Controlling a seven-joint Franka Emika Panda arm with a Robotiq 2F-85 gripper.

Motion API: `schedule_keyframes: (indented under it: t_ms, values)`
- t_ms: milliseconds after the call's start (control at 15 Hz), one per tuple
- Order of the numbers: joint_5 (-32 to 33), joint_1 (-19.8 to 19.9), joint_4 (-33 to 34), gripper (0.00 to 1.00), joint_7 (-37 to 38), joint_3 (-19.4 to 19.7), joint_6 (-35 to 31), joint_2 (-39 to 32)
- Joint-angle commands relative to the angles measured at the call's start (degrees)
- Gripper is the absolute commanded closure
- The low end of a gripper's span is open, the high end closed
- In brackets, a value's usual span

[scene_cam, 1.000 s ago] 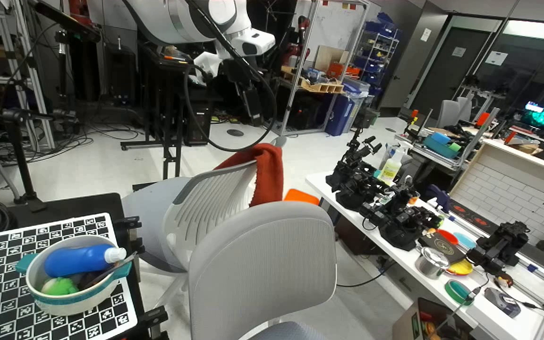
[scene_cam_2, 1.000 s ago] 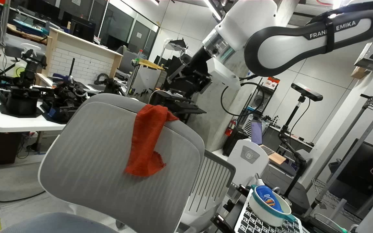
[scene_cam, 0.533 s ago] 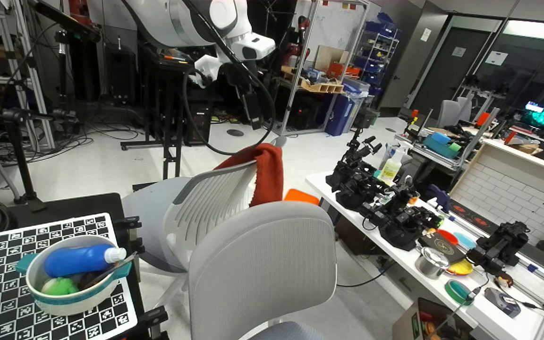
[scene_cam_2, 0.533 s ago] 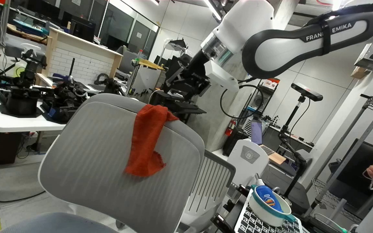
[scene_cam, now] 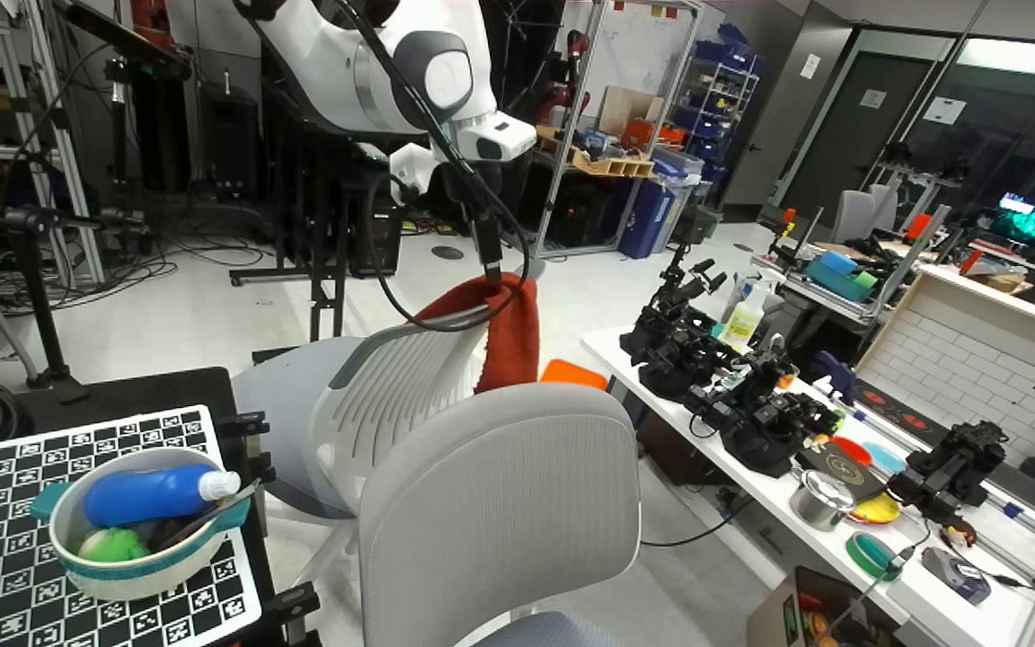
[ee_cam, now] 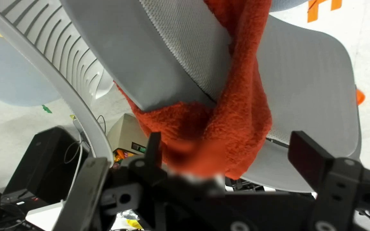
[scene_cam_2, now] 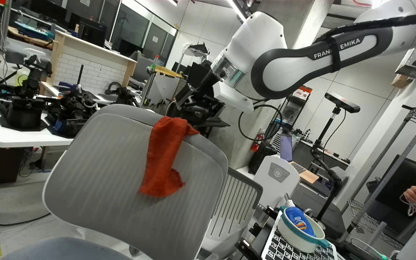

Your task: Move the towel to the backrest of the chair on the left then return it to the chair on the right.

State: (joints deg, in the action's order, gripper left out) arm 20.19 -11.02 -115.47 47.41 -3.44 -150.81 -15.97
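Note:
The red-orange towel [scene_cam: 517, 337] is draped over the top of a grey chair's backrest [scene_cam_2: 110, 173], hanging down its mesh front in an exterior view [scene_cam_2: 163, 159]. A second grey chair [scene_cam: 499, 503] stands close behind it, with its slatted back in the wrist view [ee_cam: 55, 41]. My gripper [scene_cam: 491, 272] is right at the towel's top edge, pointing down. In the wrist view my gripper [ee_cam: 226, 139] is open, its fingers wide apart around the towel's upper fold [ee_cam: 236, 128]. A blurred patch covers part of the space between the fingers. I cannot tell whether they touch the towel.
A black cable loop [scene_cam: 423, 328] hangs from the arm near the towel. A white table [scene_cam: 756, 499] with black robot arms stands beside the chairs. A white and teal pot [scene_cam: 127, 580] with a blue bottle sits on a patterned board. A camera stand [scene_cam_2: 341, 103] rises behind.
The arm has come down and my gripper is lower, from above the towel to its top edge. The towel and chairs have not moved. A hand has come into view at an exterior view's edge.

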Motion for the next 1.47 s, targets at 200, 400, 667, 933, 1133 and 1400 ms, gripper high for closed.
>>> schedule_keyframes:
  t_ms: [200, 400, 667, 933, 1133, 1400]
  values:
    - [-3.4, -2.0, 5.6, 0.26, -0.5, 2.1, -0.6, -5.4]
    - [-4.2, -2.4, 6.4, 0.49, -0.4, 2.8, -1.0, -6.1]
    - [-5.5, -1.9, 6.0, 0.8, -1.4, 3.4, -1.1, -5.7]
    - [-7.1, -1.3, 4.5, 1.0, -2.3, 4.1, -1.2, -4.0]
    - [-8.5, -0.3, 2.4, 0.99, -3.3, 4.4, -1.7, -1.2]
    - [-8.1, 1.2, -2.9, 0.99, -4.3, 5.7, -2.5, 6.7]
